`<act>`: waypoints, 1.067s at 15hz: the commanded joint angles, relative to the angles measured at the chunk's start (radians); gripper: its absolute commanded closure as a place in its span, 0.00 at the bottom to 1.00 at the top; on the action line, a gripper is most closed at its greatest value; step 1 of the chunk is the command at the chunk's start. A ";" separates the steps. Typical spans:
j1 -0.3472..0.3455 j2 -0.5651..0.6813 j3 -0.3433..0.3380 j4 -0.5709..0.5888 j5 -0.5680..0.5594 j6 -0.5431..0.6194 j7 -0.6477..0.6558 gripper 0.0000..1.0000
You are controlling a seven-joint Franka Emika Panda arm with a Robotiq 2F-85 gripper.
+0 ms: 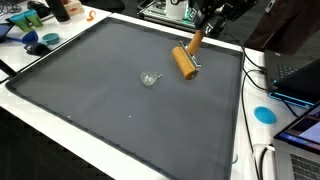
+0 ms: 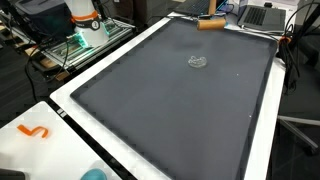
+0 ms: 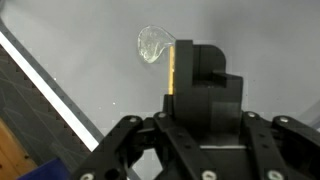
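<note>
**Q:** Jaws, what state?

**A:** Closed on the handle (image 1: pixel 195 42) of the wooden roller (image 1: pixel 184 61). The gripper (image 1: pixel 201 28) has the handle by its upper end. In the wrist view a tan strip of the barrel shows past one black finger (image 3: pixel 205 75). The opposite finger is hidden behind it.

**Q:** Roller position?

**A:** Over the dark mat (image 1: pixel 100 110), close to one edge. The barrel is low and tilted, and the handle slants up to the gripper. The barrel is held up off the mat. In an exterior view the roller (image 2: pixel 210 24) shows right at the mat's far edge.

**Q:** Neighbours?

**A:** A small clear crumpled piece (image 1: pixel 149 78) lies on the mat, near the roller but apart from it. In the wrist view the piece (image 3: pixel 152 44) shows just beyond the barrel. A blue disc (image 1: pixel 264 114) rests on the white table (image 1: pixel 40 125), off the mat. An orange hook (image 2: pixel 35 131) lies well apart, also on the table.
</note>
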 commanded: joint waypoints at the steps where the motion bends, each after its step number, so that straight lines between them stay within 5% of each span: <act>1: 0.029 0.044 -0.015 0.071 -0.041 -0.048 -0.008 0.76; 16: 0.045 0.116 -0.041 0.174 -0.034 -0.063 -0.010 0.76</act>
